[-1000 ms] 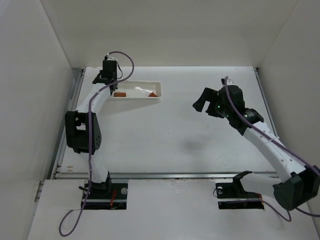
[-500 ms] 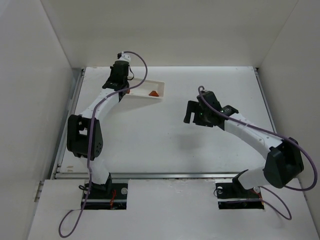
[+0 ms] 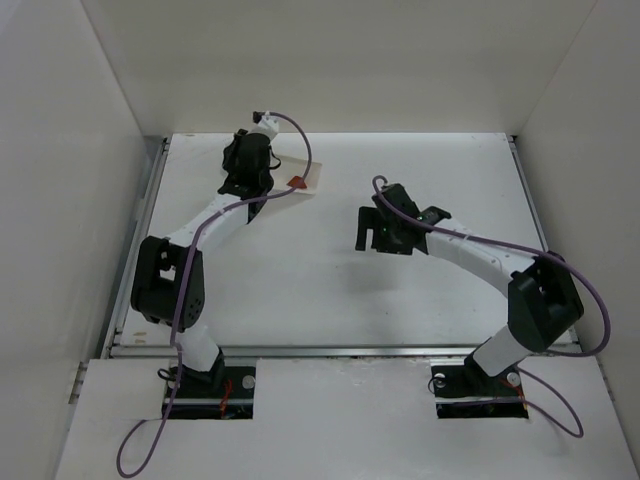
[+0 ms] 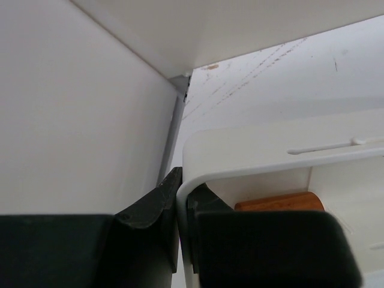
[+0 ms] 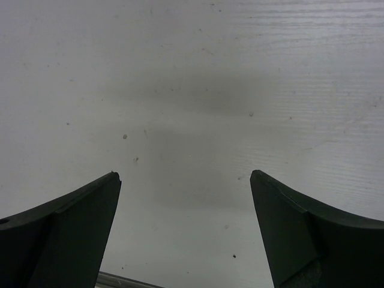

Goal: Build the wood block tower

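Wood block [image 4: 279, 201] in tray [image 4: 252, 150] — left tool [image 4: 183, 195] gripping

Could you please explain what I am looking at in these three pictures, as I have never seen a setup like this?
These are two robot arms bolted at the near edge of a table, each ending in a two-finger gripper. One picture looks down from above and behind them; the other two come from a camera on each wrist. The left gripper pinches the wall of a white tray, one finger inside, one outside. An orange-brown wood block lies in the tray beside the fingers. The right gripper hangs open above bare table, holding nothing.
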